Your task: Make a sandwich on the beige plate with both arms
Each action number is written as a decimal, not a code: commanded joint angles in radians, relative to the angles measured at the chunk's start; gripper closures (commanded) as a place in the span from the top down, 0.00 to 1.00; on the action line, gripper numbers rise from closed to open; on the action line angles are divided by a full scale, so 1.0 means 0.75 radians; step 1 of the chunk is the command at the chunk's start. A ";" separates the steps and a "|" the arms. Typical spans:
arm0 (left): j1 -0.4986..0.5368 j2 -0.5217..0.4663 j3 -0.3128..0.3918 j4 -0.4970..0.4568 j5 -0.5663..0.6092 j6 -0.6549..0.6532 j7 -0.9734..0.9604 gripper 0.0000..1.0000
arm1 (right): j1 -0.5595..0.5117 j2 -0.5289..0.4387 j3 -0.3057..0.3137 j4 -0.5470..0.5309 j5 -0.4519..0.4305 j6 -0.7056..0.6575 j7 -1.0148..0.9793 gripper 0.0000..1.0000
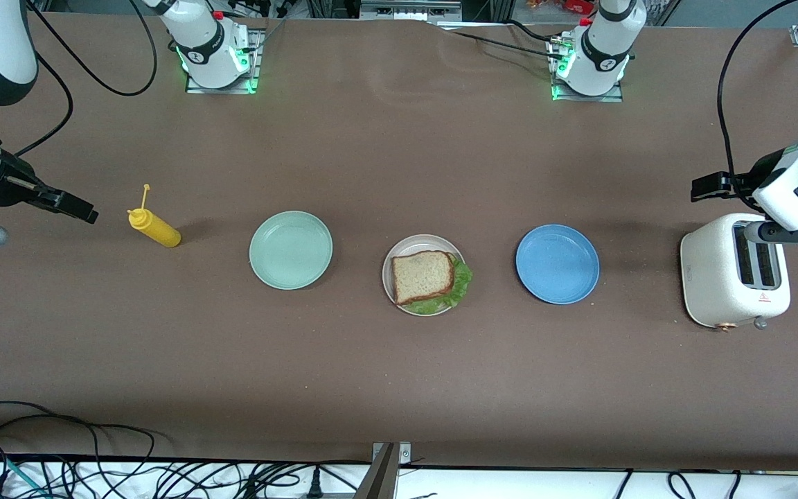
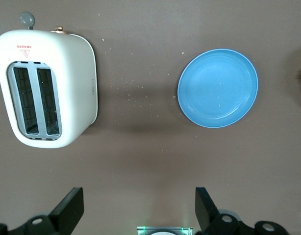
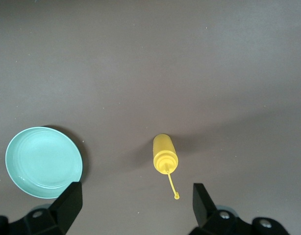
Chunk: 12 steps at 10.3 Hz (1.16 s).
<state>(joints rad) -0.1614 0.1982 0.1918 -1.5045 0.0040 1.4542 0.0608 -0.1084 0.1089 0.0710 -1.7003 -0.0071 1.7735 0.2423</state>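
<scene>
Bread sits on top of the sandwich [image 1: 425, 276], and green lettuce peeks out at one side and at the edge nearer the front camera. The sandwich lies on the beige plate [image 1: 400, 254], in the middle of the brown surface [image 1: 399, 374].

A mint-green plate [image 1: 291, 249] is beside the beige plate, toward the right arm's end. It has nothing on it. A blue plate [image 1: 557, 264] is beside the beige plate toward the left arm's end, and it has nothing on it too.

A yellow squeeze bottle [image 1: 154, 227] stands upright near the mint-green plate, closer to the right arm's end. A white toaster [image 1: 717, 277] with two slots stands at the left arm's end.

The left gripper [image 2: 139, 208] hangs up in the air over the surface, near the toaster and the blue plate. Its two black fingers [image 2: 67, 209] are wide apart and hold nothing.

The right gripper [image 3: 136, 205] hangs in the air over the surface, near the yellow bottle and the mint-green plate. Its fingers [image 3: 68, 205] are wide apart as well, with nothing between them.

Both arms are pulled back to the ends of the surface, well apart from the sandwich.
</scene>
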 commanded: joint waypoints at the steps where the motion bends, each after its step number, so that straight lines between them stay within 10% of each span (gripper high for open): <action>1: -0.002 0.024 -0.004 0.043 0.032 -0.010 0.019 1.00 | -0.025 -0.039 0.016 -0.038 0.014 0.020 -0.004 1.00; 12: -0.002 0.028 -0.002 0.041 -0.003 -0.010 0.019 1.00 | -0.025 -0.033 0.014 -0.038 0.020 0.034 -0.006 1.00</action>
<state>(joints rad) -0.1619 0.2067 0.1900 -1.4999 0.0037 1.4542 0.0608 -0.1123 0.1088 0.0710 -1.7004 -0.0071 1.7868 0.2423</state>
